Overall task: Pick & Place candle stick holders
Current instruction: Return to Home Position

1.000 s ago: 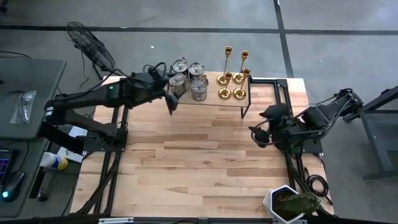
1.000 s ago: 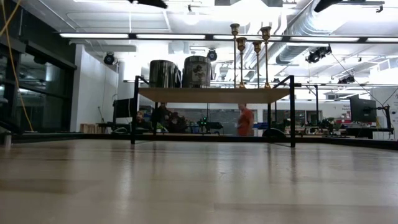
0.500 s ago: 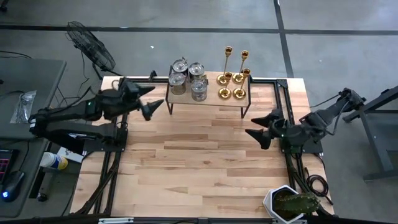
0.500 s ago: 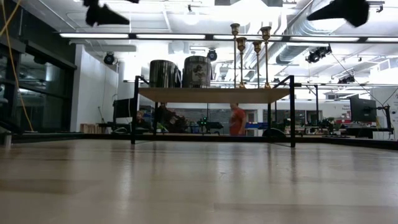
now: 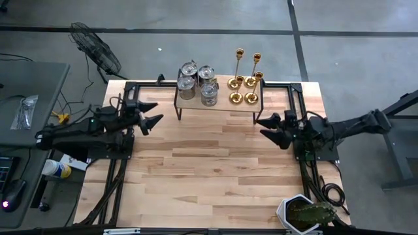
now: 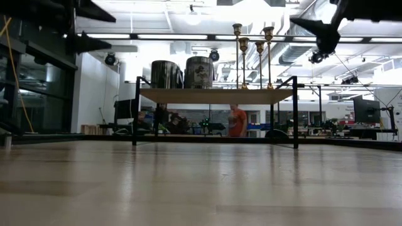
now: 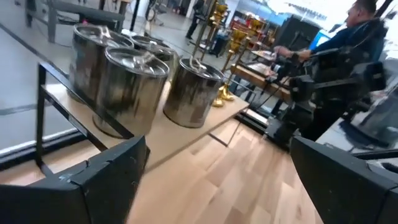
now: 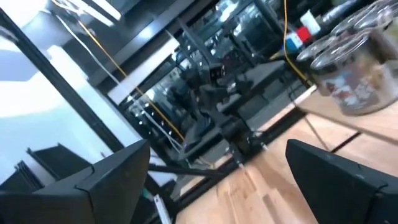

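Note:
Several gold candle stick holders (image 5: 245,81) stand by their round bases on the right half of a small raised wooden shelf (image 5: 225,103) at the table's far middle. They also show in the low view (image 6: 251,56) and the left wrist view (image 7: 221,37). My left gripper (image 5: 149,115) hangs open above the table, left of the shelf, pointing level toward it. My right gripper (image 5: 268,128) hangs open right of the shelf, just nearer than its right end, pointing toward the table's left. Neither has anything between its fingers.
Several silver-grey lidded jars (image 5: 198,83) stand on the shelf's left half, close to the candle stick holders. A white pot with a cactus (image 5: 304,212) sits at the near right corner. A person in orange (image 6: 237,120) walks in the room behind.
My left gripper has drawn back from the shelf's left end toward the table's left edge and come down, rolling a little. My right gripper has tipped up from pointing down to about level. Both have stayed open. The candle stick holders have not moved.

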Tool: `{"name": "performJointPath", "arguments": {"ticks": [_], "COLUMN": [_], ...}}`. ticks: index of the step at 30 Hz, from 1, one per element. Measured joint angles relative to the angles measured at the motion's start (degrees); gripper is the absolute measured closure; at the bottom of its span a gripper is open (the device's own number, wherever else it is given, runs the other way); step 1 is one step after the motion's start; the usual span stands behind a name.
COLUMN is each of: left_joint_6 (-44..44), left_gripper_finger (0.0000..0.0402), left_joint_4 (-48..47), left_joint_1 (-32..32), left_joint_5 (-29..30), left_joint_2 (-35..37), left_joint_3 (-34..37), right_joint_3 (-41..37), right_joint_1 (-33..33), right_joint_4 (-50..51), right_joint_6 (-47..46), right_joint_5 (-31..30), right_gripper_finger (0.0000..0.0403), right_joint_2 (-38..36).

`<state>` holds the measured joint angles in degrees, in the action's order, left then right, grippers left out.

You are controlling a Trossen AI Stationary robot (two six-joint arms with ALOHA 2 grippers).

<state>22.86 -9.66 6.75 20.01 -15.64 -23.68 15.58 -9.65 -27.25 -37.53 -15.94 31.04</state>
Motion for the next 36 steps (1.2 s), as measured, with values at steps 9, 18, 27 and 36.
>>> {"name": "performJointPath", "arguments": {"ticks": [9,18,27,36], "left_joint_6": [2.53,3.18,6.22,9.4], "left_gripper_finger": [0.0011,0.0011,0.0011,0.0011], "left_joint_4": [2.34,-7.51,-6.38,6.27], "left_joint_1": [0.01,0.03,-0.01,-0.01], "left_joint_5": [2.66,7.48,3.2,-1.76], "left_joint_2": [7.44,15.22,15.32,15.28], "left_joint_3": [7.06,6.75,9.36,18.78], "right_joint_3": [-8.1,-12.11,-12.05,-15.08], "right_joint_1": [4.43,4.42,4.55,4.57], "right_joint_4": [-1.36,4.17,14.05,9.65], "right_joint_6": [-0.13,2.71,3.26,2.7], "right_joint_5": [1.26,-0.06,-0.64,-0.42], "right_gripper_finger": [0.0034,0.0034,0.0034,0.0034], "right_joint_2": [-8.48,-21.55,-30.89,-30.2]}}
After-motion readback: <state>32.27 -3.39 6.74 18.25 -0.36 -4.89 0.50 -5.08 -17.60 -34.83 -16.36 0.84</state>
